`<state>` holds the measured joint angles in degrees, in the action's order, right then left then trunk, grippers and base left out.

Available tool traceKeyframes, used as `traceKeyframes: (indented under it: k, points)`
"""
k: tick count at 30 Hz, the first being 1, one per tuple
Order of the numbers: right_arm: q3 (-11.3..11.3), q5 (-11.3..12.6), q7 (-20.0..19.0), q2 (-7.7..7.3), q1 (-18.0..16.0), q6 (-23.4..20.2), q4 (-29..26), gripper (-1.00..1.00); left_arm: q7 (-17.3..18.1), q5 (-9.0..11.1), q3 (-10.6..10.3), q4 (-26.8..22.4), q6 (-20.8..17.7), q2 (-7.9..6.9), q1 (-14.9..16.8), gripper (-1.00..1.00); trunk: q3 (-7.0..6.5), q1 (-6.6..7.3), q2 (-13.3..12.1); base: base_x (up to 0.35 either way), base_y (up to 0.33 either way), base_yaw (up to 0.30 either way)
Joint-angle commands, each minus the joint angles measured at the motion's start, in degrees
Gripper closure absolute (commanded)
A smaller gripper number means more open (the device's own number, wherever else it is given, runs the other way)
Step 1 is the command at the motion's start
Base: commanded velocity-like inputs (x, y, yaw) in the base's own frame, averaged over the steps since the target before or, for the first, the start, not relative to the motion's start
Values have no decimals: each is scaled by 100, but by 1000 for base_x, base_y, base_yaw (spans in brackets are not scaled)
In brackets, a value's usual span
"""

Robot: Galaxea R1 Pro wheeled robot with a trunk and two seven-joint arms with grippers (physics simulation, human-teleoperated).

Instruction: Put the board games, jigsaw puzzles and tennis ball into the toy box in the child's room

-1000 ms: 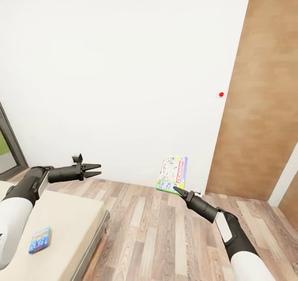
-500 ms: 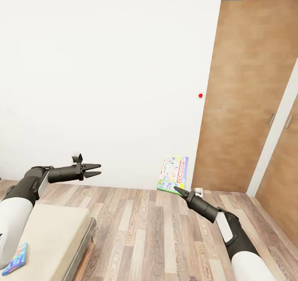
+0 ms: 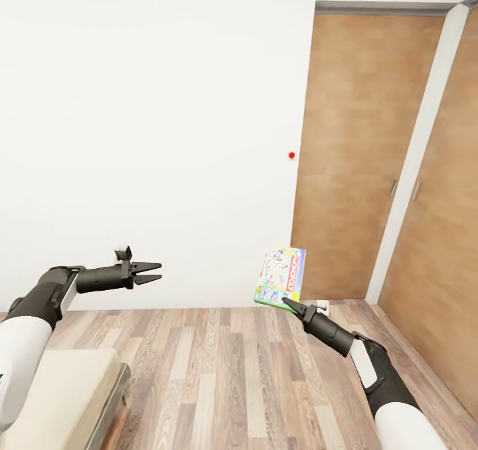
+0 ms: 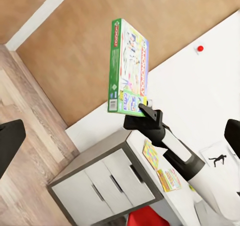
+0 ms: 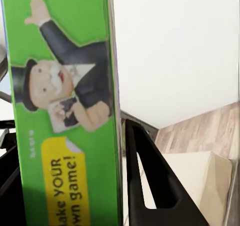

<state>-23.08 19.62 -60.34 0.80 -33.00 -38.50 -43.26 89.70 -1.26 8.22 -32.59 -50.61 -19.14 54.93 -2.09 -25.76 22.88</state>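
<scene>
Bed [image 3: 63, 397] corner at lower left of head view, bare mattress. Left gripper [image 3: 151, 273] held out in the air over the wood floor [image 3: 232, 377], fingers spread, nothing between them. Right gripper [image 3: 287, 302] pinches the board game [image 3: 281, 277] by its lower edge, box upright facing away from the white wall [image 3: 153, 138]. Brown doors [image 3: 362, 151] at right.

Green board game [image 5: 65, 111] edge with top-hatted cartoon man, black finger [image 5: 150, 181] against it, bed [image 5: 200, 181] beyond

Left pincer [image 3: 154, 273] held out level, jaws apart; right pincer [image 3: 287, 302] raised, clamped on a game box.
</scene>
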Motion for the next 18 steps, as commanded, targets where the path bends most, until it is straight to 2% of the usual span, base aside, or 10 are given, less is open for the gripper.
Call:
traceKeyframes:
  k: [1,18]
  points:
    - [-22,23,-9,7,-5,-44,1,100,30,-15,6,-1,-64,-6,0,-100,-3,-2,4,0,0,-256]
    - [-22,16,-15,2,-5,-44,1,100,30,-15,12,-1,-76,-20,0,-100,-91,-2,4,0,0,-256]
